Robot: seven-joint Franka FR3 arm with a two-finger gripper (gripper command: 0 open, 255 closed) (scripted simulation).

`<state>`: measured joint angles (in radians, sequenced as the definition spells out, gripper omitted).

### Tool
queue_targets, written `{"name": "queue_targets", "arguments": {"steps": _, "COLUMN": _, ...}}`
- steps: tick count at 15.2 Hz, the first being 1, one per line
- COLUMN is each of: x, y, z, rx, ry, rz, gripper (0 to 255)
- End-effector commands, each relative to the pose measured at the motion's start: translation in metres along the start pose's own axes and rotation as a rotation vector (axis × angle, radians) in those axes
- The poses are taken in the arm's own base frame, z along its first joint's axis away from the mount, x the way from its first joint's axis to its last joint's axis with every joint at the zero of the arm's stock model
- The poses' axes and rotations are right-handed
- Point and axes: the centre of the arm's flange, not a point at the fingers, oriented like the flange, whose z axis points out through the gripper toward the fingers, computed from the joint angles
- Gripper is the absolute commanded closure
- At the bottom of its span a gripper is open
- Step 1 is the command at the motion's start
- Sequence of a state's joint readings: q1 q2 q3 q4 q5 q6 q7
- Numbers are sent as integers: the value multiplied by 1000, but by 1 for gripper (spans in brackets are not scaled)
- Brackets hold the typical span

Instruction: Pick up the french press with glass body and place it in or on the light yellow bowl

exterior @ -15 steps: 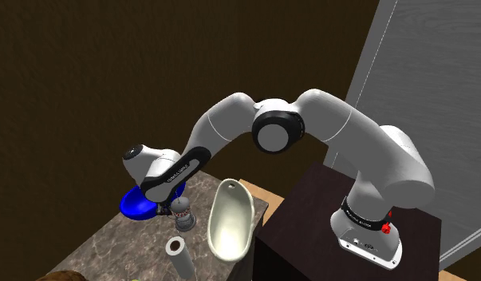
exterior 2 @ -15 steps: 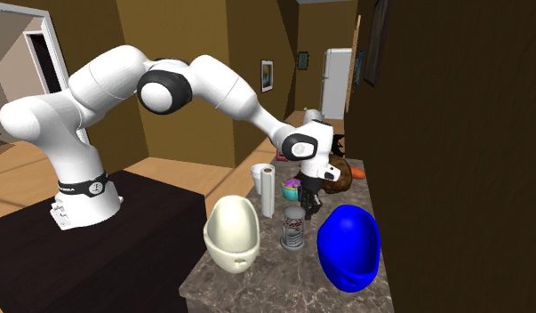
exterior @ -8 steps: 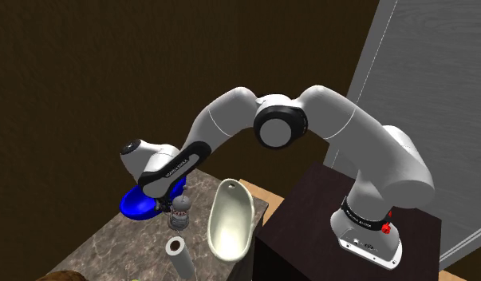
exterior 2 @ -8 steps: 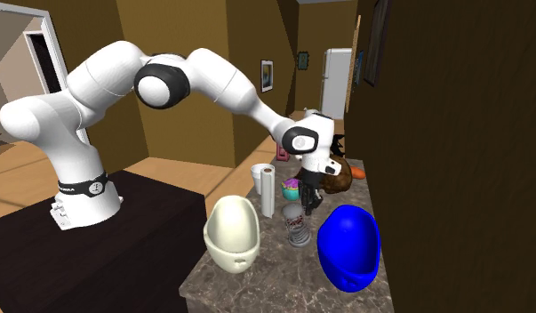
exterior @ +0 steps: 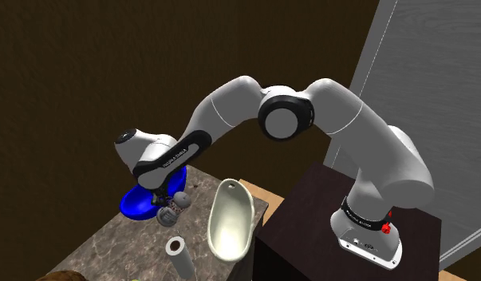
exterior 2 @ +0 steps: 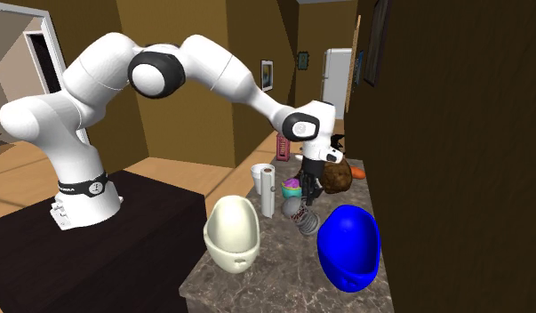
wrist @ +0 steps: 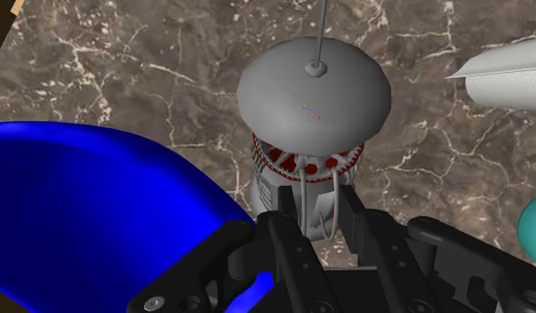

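**Step in hand: grasp and lift.** At the lower centre of the wrist view, the black two-finger gripper (wrist: 321, 216) is closed to a narrow gap. Its fingertips (wrist: 288, 218) clasp the upper body of the grey-lidded, pale cylindrical french press (wrist: 310, 116). In the second exterior view the french press (exterior 2: 303, 214) sits at frame centre and leans under the gripper (exterior 2: 308, 194). Whether its base is clear of the dark veined stone countertop (wrist: 150, 71) cannot be told.

**Next move.** Judged from this state:
- Raise the press clear of the glossy blue oval bowl (exterior 2: 348, 244), which lies just beside it.
- Carry it toward the frame's left to the light yellow oval bowl (exterior 2: 232, 233), at lower centre-left.
- A level attitude is advisable, because the load is top-heavy.

**Appearance of the press, from the fingers outward.**
- Thin pale wire loops run along the pale body.
- A ring of red dots sits under the lid.
- Above it is a broad grey domed lid.
- A small knob and a thin plunger rod project from the lid, toward the upper edge.
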<state>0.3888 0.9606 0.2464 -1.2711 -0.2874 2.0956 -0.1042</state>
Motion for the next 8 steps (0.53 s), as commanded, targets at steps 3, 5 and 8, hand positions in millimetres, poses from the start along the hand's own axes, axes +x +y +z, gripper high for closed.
{"name": "queue_targets", "arguments": {"steps": 3, "x": -2, "y": 0, "z": -21, "rx": 0, "ry": 0, "rz": 0, "gripper": 255}}
{"name": "queue_targets", "arguments": {"steps": 5, "x": -4, "y": 0, "z": -32, "rx": 0, "ry": 0, "rz": 0, "gripper": 255}}
{"name": "queue_targets", "arguments": {"steps": 8, "x": -5, "y": 0, "z": -47, "rx": 0, "ry": 0, "rz": 0, "gripper": 255}}
